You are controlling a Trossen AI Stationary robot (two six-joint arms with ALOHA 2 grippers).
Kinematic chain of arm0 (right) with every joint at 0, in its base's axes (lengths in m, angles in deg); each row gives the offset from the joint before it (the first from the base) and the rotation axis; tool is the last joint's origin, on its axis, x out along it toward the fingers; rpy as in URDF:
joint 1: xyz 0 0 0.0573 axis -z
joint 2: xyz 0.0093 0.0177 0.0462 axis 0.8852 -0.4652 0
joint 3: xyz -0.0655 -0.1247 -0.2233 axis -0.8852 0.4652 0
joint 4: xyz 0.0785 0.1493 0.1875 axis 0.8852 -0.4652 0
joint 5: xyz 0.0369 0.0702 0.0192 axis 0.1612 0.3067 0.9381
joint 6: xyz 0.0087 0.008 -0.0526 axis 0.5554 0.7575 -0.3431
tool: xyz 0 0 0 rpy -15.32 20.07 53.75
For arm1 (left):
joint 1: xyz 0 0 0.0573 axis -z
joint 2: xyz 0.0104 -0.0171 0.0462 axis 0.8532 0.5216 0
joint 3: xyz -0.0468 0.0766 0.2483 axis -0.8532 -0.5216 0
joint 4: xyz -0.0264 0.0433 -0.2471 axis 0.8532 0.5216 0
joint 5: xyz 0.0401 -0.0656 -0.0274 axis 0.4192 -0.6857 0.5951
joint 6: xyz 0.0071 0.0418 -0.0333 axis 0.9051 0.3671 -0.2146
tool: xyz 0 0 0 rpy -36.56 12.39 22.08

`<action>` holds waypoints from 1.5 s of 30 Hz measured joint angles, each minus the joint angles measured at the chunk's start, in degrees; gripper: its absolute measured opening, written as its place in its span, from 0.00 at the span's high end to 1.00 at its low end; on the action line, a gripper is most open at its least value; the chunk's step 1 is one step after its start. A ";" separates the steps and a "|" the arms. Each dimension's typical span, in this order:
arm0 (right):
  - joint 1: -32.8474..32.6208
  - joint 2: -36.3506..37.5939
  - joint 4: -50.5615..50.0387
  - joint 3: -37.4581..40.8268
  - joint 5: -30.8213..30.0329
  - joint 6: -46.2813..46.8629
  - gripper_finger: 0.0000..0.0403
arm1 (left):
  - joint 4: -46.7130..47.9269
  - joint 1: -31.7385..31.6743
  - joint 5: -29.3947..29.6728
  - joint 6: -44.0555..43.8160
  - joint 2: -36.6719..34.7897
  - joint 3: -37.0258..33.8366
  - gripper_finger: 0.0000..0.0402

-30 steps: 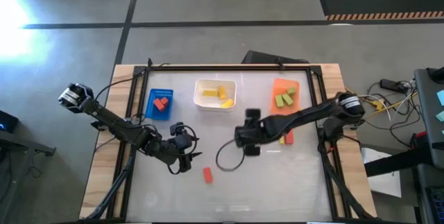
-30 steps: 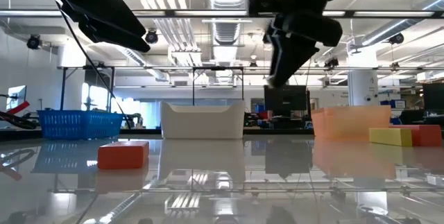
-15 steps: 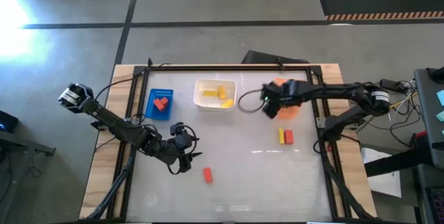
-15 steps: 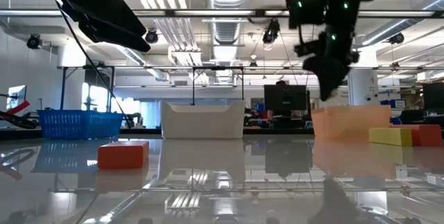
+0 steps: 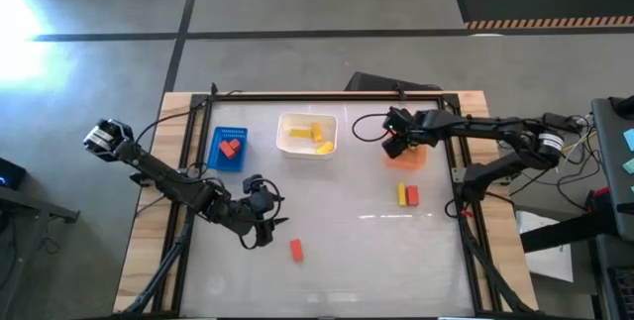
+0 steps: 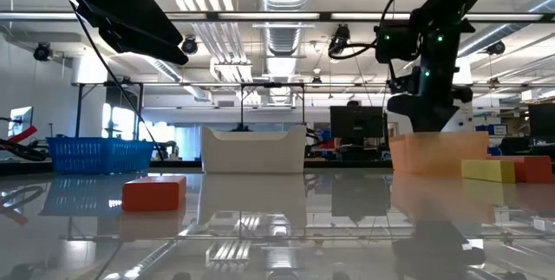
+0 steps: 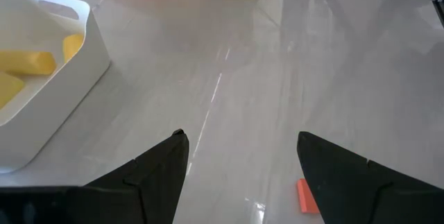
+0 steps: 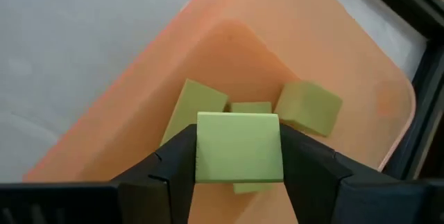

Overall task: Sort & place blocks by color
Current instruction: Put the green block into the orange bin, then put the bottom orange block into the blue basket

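With right gripper (image 8: 239, 175) pinching a green block (image 8: 239, 148) above the orange bin (image 8: 333, 64), best released low over the blocks (image 8: 309, 106) inside, well within the walls.

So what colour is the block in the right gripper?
Light green block, held between the right gripper's fingers above the orange bin; clearest in the right wrist view.
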 joint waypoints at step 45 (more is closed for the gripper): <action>-23.73 15.40 9.24 -0.13 -8.58 6.51 0.47 | 14.61 -0.66 -26.61 52.90 29.84 24.93 0.37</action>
